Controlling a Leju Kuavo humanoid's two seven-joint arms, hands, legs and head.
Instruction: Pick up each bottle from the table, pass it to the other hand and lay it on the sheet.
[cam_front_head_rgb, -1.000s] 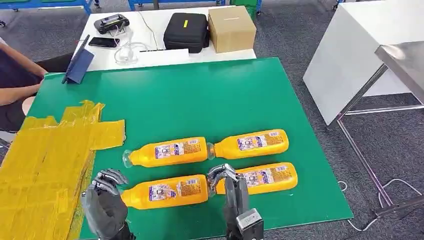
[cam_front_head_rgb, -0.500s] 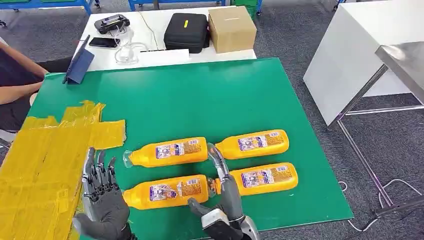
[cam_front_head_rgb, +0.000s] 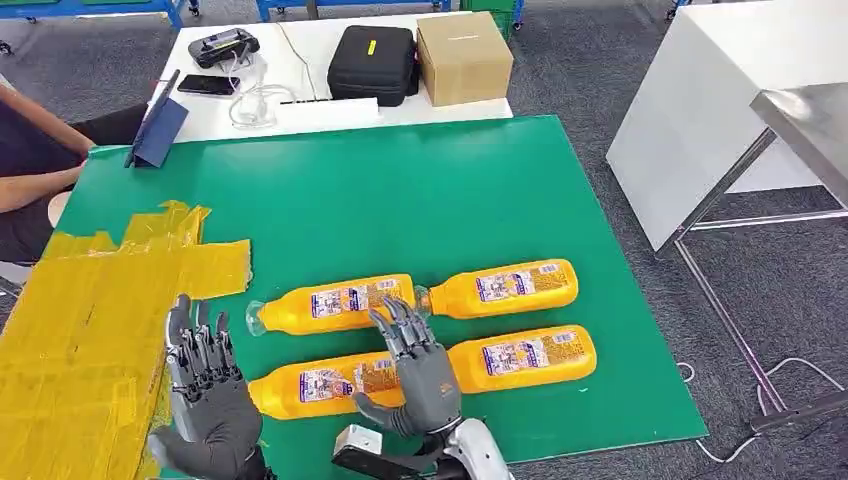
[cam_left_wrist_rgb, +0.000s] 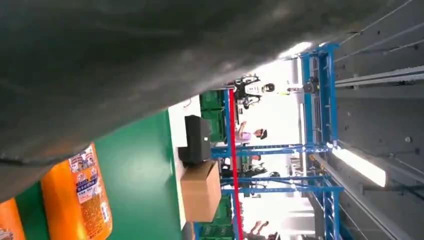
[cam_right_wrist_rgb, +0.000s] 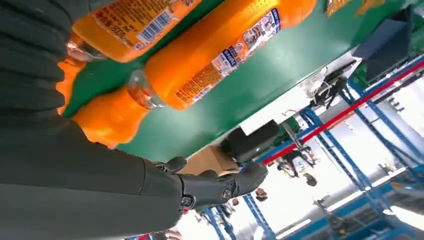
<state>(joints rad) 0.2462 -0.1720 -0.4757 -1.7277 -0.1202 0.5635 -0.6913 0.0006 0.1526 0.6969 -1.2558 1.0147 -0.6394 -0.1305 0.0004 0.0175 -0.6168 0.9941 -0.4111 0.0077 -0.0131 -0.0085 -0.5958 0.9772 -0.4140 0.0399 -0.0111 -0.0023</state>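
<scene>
Bottle (cam_front_head_rgb: 335, 381) at 6 o'clock ungrasped | right hand (cam_front_head_rgb: 420, 375) and left hand (cam_front_head_rgb: 205, 400) both released, fingers spread | risk: round bottle rolls if nudged.

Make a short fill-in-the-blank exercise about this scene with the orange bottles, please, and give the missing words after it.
1. The number of orange bottles lying on the green table is ____.
2. The yellow sheet lies on the robot's ____ side of the table.
3. The right hand is above the near bottles with its fingers ____.
4. On the white table behind, the cardboard box stands next to a ____ case.

Missing words: four; left; spread; black
</scene>
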